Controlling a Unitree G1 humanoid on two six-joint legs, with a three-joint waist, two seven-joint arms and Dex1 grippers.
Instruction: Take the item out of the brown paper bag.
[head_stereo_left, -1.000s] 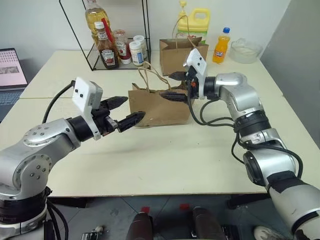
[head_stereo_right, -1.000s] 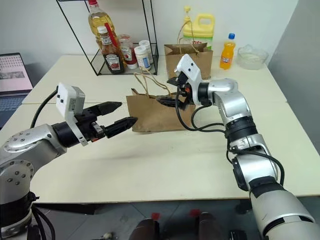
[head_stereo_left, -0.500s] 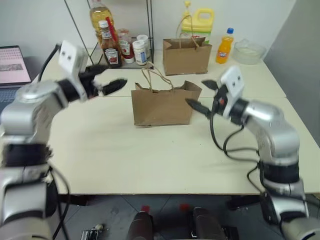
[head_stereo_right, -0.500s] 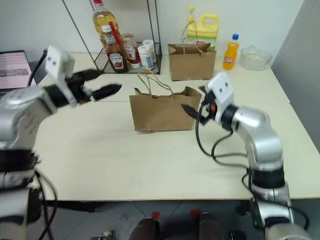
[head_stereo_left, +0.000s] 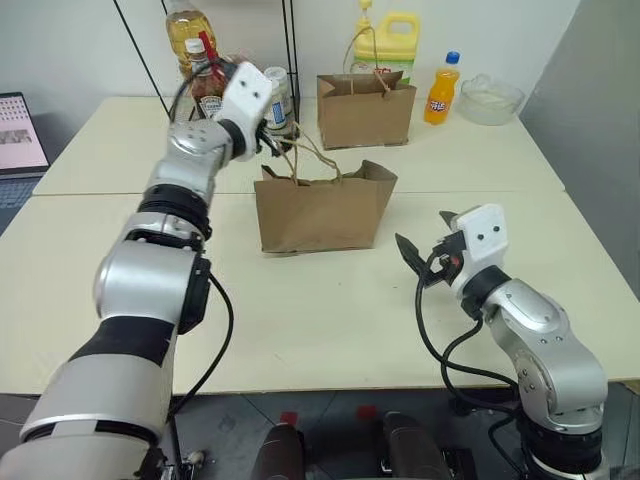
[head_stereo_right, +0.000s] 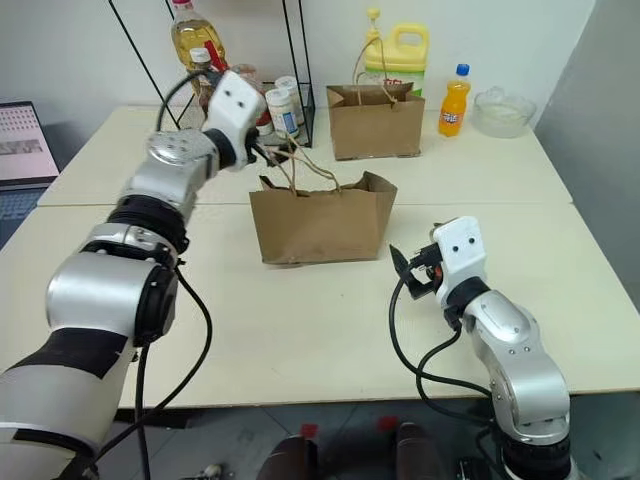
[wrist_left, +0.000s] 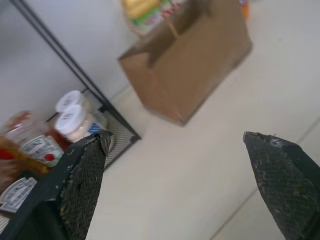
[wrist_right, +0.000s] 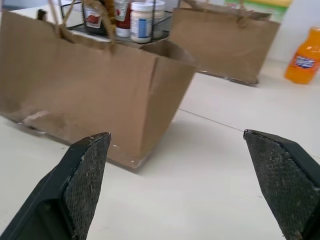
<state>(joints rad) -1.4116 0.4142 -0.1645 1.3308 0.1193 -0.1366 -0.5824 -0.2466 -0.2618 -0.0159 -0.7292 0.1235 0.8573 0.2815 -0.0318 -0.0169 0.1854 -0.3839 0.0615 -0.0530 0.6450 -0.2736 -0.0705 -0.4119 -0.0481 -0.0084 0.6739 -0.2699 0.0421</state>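
Creased bag stands upright mid-desk, mouth open, so its contents can be reached from above; the item itself lies hidden inside. Left gripper, fingers spread and empty, hovers by the loop handles. Right gripper, likewise open, waits beside the bag, not touching it.
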